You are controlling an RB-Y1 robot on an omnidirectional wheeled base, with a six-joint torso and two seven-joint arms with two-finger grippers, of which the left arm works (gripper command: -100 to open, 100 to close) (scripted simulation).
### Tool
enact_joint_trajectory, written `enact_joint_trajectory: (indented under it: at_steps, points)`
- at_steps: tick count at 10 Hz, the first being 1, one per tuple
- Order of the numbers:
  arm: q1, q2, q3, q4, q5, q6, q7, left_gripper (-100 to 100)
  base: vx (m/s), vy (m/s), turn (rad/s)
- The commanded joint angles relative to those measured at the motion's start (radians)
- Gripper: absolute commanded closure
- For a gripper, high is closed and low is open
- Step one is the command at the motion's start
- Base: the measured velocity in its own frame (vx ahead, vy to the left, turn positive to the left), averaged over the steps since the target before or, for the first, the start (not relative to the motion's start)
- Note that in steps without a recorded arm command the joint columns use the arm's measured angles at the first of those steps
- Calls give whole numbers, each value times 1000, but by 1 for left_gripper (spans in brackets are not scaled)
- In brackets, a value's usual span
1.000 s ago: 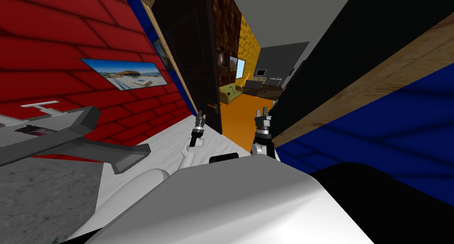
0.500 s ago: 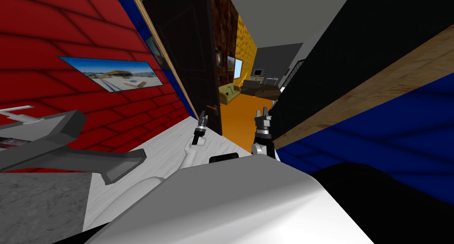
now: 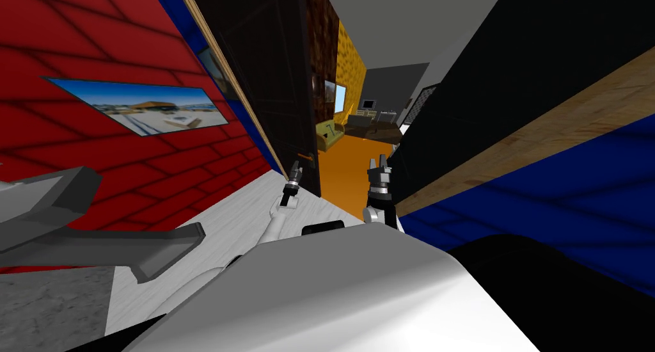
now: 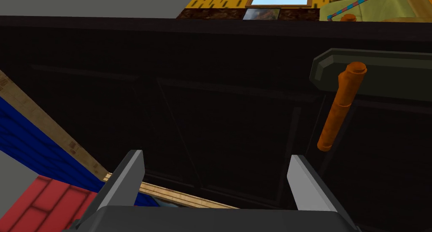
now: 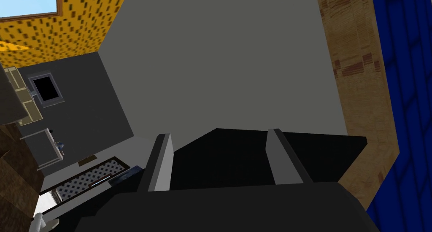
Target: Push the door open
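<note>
The dark panelled door (image 3: 272,79) stands swung partly inward at the left of the opening. Its orange lever handle (image 3: 307,155) sits on a dark plate (image 4: 379,73). My left gripper (image 3: 295,171) is open and close to the door face, beside and below the handle (image 4: 339,111) without touching it. Nothing lies between its fingers (image 4: 126,181); the left gripper's midpoint (image 4: 215,174) faces the dark panel. My right gripper (image 3: 378,169) hangs open and empty at the right side of the opening, with the right gripper's midpoint (image 5: 219,155) facing upward.
A wooden door frame (image 3: 214,54) edges the red brick wall (image 3: 96,41), which carries a picture (image 3: 137,105). A grey fixture (image 3: 96,242) juts out at lower left. Right of the opening are a black surface (image 3: 512,79), a wooden jamb (image 3: 544,134) and a blue wall (image 3: 576,194). Beyond lie an orange floor (image 3: 348,172) and a sofa (image 3: 329,136).
I have moved forward and turned, so the red wall, picture and grey fixture slid left. My left gripper has edged a little nearer the door by the handle. The right gripper has held still.
</note>
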Motion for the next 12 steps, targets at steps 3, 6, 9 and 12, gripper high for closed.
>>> enact_joint_trajectory:
  at_steps: [3,6,9,12]
  points:
    - [-43,-2,-11,77,1,2,5,-100,72,93,-81]
    - [-79,-7,-20,140,2,2,8,-100,62,83,-73]
    - [-114,-12,-29,201,3,3,11,-100,44,98,-72]
    - [-148,-18,-38,262,3,4,14,-100,42,93,-73]
